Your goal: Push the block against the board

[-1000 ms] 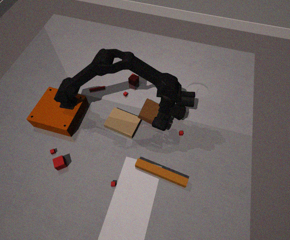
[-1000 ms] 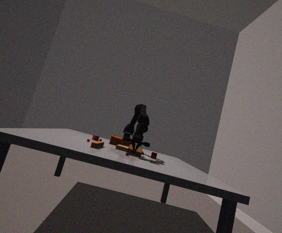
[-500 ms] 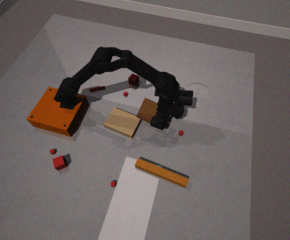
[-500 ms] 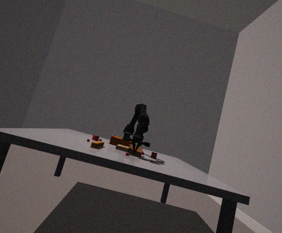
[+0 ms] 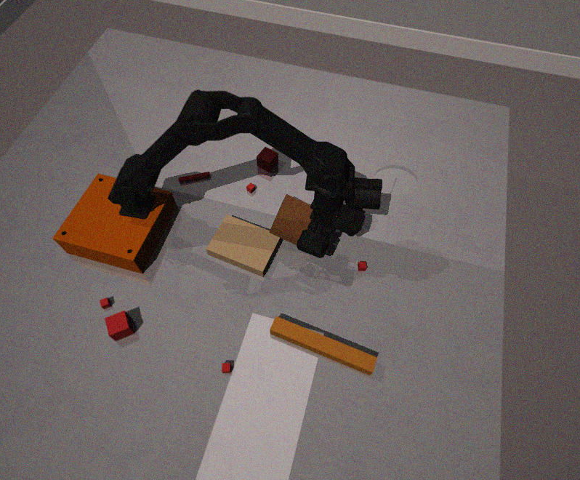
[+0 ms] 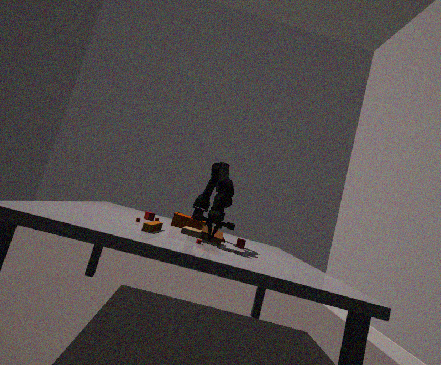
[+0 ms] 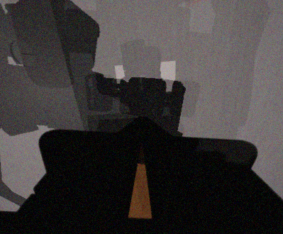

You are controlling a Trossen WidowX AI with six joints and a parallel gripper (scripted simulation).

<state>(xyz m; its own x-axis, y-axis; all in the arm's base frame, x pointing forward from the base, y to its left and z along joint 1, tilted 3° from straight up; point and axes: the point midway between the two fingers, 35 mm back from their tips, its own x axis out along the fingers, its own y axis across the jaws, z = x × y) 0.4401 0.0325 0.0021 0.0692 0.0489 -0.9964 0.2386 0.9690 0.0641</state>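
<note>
The brown square block (image 5: 290,220) (image 6: 217,235) (image 7: 140,197) lies flat, partly hidden by my arm in the top view. The pale wooden board (image 5: 243,244) (image 6: 190,230) lies to its left and nearer the front. Their sides look about parallel. The block's front left corner is at the board's back right corner, and its edges are offset toward the back; I cannot tell if they touch. My gripper (image 5: 317,246) (image 6: 210,237) (image 7: 142,121) is shut and empty, with its fingertips low by the block's right part. Contact with the block is hidden.
An orange bar (image 5: 323,345) lies in front. The orange base box (image 5: 106,224) is left. A dark red cube (image 5: 267,160) and small red cube (image 5: 251,187) are behind; another small red cube (image 5: 362,265) is right of my gripper. A larger red cube (image 5: 118,325) is front left.
</note>
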